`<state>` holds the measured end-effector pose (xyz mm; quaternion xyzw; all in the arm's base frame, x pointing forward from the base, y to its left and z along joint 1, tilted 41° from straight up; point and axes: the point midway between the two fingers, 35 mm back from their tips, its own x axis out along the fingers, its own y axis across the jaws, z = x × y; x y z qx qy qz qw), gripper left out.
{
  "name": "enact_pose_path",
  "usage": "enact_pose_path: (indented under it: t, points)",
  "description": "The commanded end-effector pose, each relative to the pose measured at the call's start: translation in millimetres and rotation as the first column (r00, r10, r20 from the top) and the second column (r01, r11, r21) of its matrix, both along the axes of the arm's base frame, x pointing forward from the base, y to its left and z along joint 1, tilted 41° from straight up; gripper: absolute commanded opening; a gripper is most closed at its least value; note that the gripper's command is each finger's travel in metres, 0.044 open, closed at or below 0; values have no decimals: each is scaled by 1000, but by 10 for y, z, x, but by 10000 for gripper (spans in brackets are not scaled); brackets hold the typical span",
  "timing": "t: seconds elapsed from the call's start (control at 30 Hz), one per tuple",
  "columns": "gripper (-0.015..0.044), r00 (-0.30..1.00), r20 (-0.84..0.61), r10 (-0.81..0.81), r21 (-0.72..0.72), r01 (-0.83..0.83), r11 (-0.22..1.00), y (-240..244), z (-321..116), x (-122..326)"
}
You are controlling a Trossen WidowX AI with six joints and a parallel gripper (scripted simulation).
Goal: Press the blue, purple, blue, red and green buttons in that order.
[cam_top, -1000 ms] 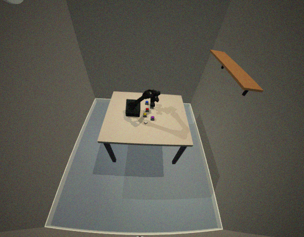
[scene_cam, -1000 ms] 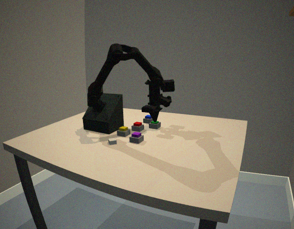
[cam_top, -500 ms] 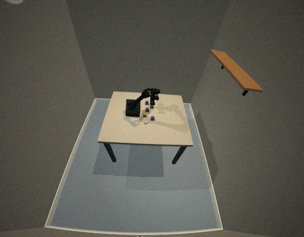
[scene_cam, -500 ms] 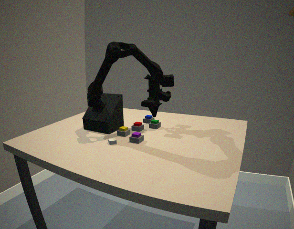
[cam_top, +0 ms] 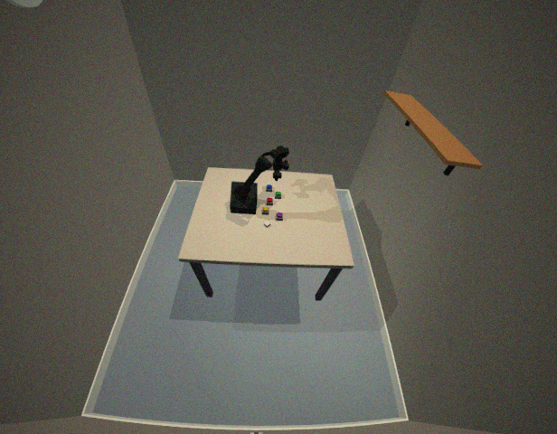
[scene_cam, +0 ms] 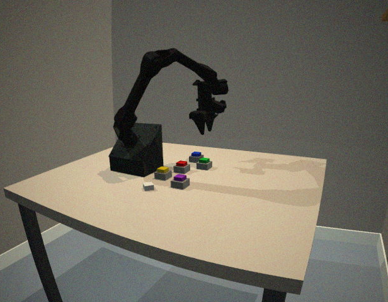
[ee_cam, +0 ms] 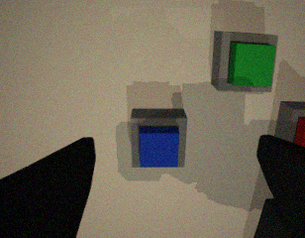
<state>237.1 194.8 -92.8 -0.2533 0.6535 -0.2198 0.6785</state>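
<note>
Presently the gripper [cam_top: 277,177] [scene_cam: 206,132] [ee_cam: 178,147] hangs above blue [cam_top: 269,187] [scene_cam: 196,154] [ee_cam: 159,147], fingers apart. Descending so spread, it may straddle that cap or strike red [cam_top: 269,201] [scene_cam: 181,163] [ee_cam: 304,132] beside it.

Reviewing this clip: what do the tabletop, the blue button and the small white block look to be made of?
Tabletop: pale, speckled matte surface, perhaps laminate or wood; no clear grain.
Blue button: probably plastic, flat even colour without strong glare.
Small white block: plain and matte, maybe plastic or painted wood; too small to settle.
</note>
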Motion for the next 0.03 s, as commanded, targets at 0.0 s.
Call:
enact_pose_path:
  t: [0.0]
  points:
    - [400, 1000, -9, -19, -7, 19, 1000, -23, -32, -7]
